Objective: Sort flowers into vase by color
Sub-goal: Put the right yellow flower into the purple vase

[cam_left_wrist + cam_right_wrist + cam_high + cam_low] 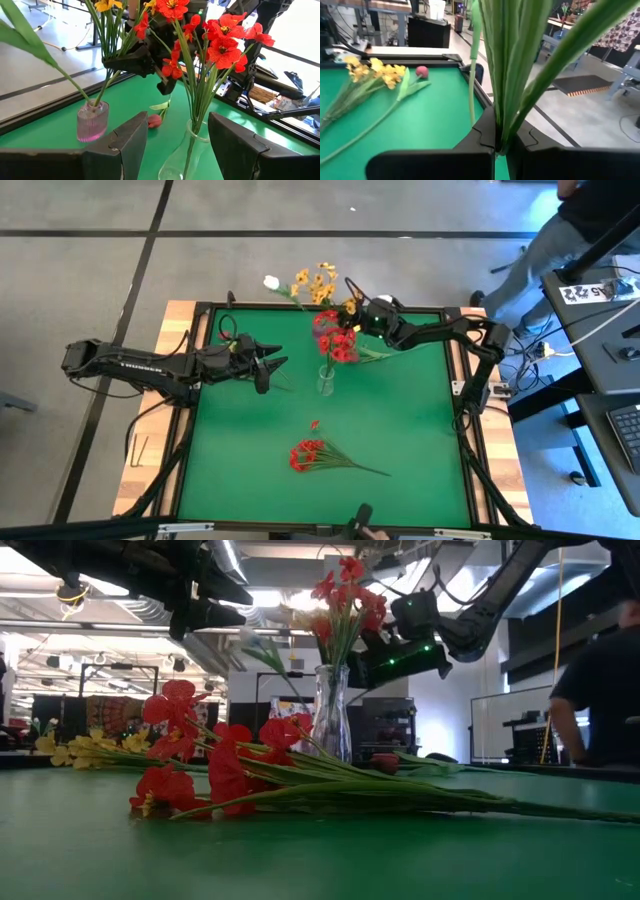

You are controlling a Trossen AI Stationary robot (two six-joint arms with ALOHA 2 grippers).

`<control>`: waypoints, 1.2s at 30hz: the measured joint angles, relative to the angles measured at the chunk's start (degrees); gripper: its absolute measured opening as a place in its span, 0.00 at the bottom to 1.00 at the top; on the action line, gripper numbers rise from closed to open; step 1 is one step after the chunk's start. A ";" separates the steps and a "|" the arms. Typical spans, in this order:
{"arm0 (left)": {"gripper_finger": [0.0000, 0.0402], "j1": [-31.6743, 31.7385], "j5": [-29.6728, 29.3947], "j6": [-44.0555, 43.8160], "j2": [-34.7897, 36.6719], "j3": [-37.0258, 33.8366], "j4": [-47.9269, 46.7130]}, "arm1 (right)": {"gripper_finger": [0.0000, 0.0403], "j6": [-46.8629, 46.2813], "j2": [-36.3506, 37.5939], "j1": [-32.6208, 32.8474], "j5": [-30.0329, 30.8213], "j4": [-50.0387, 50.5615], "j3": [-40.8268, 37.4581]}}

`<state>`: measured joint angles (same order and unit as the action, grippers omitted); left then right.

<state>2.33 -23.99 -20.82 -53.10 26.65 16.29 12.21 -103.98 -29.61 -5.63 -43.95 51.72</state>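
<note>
Red stems (337, 342) stand upright over the vase (326, 380).
Your right fingers (496, 142) pinch them; left fingers (175, 145), nearer, are half open beside it.

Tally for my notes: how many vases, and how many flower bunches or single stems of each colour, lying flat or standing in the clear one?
Vases: 2, the clear vase and the pink vase
Red: 2, the standing red bunch and the flat red bunch
Yellow, flat: 1, the yellow bunch
Pink, flat: 2, the two pink buds
Total: 7
</note>
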 joint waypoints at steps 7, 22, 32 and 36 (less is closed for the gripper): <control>0.51 0.00 0.00 0.00 -0.02 -0.01 0.00 | 0.03 1.30 0.00 -1.60 -0.48 1.52 0.00; 0.51 0.02 0.00 0.00 -0.02 0.01 0.02 | 0.02 1.76 0.00 -3.14 -1.94 5.24 0.04; 0.51 0.02 0.00 -0.11 -0.01 0.01 0.02 | 0.02 1.61 0.00 -3.08 -2.10 7.58 0.04; 0.51 0.02 0.00 -0.15 -0.02 0.01 0.02 | 0.02 1.61 0.00 -3.08 -2.51 7.83 0.04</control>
<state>2.35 -23.99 -20.97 -53.12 26.65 16.32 13.82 -103.98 -32.69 -8.14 -36.12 51.77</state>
